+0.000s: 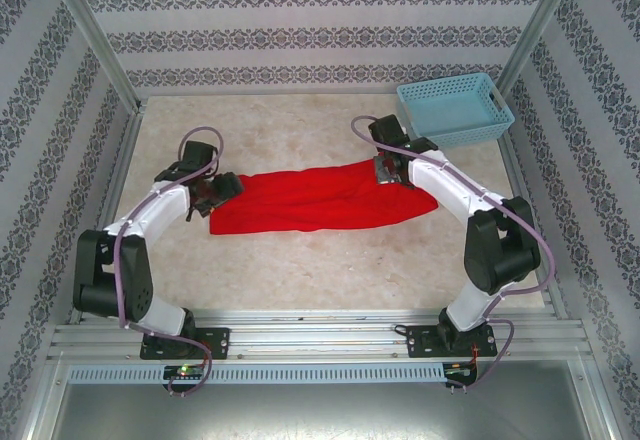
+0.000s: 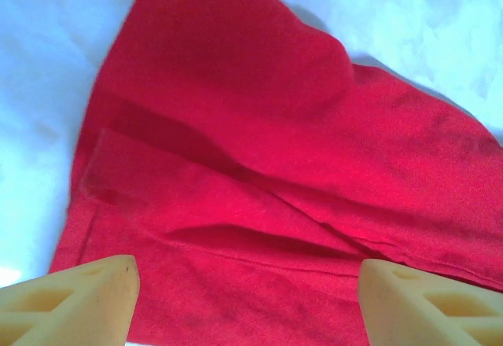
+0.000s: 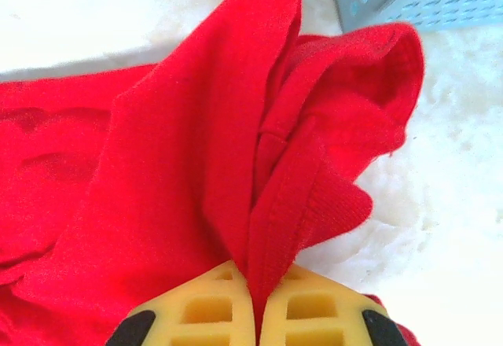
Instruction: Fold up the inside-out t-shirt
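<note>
- The red t-shirt (image 1: 320,200) lay across the middle of the desk (image 1: 300,260), drawn out into a long band between the two arms, with seams showing on its outer face.
- The right fingers (image 3: 306,311) were closed tight on a bunched hem or sleeve edge at the shirt's right end. The cloth rose in a ridge straight out of the pinch, which was lifting and moving that end.
- The left fingers (image 2: 78,303) stood apart just above the shirt's left end, with nothing between them and flat, creased cloth showing below. They looked set to come down on an edge there.
- I could not tell whether the tips of the left fingers were touching the fabric.
- The light blue basket (image 1: 455,110) sat at the far right corner of the desk, near the right arm but apart from the shirt.
- Judged from this layout, the folding was under way: the garment was rumpled but already folded lengthwise into a long narrow band.
</note>
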You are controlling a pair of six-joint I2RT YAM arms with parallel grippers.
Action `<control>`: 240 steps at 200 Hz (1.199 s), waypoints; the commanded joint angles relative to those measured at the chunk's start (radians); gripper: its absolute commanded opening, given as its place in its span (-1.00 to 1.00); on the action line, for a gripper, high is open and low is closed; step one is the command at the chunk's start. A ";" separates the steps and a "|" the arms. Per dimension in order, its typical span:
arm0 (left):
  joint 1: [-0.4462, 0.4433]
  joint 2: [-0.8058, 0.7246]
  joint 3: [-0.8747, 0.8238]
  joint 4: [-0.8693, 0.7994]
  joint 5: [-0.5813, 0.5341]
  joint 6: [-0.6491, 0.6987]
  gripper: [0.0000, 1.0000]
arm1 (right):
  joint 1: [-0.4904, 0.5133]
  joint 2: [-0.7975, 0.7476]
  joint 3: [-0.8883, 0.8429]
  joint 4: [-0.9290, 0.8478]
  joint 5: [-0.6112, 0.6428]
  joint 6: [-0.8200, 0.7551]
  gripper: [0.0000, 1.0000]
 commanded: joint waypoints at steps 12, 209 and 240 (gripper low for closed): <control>-0.012 0.086 0.035 -0.039 -0.081 0.014 0.46 | 0.003 -0.070 0.059 -0.063 0.143 -0.103 -1.00; -0.211 0.038 -0.343 0.428 0.077 -0.187 -0.14 | 0.347 0.322 0.656 -0.275 -0.173 0.174 -1.00; -0.210 0.040 -0.372 0.455 0.088 -0.191 -0.18 | 0.358 0.357 0.643 -0.177 -0.278 0.277 -1.00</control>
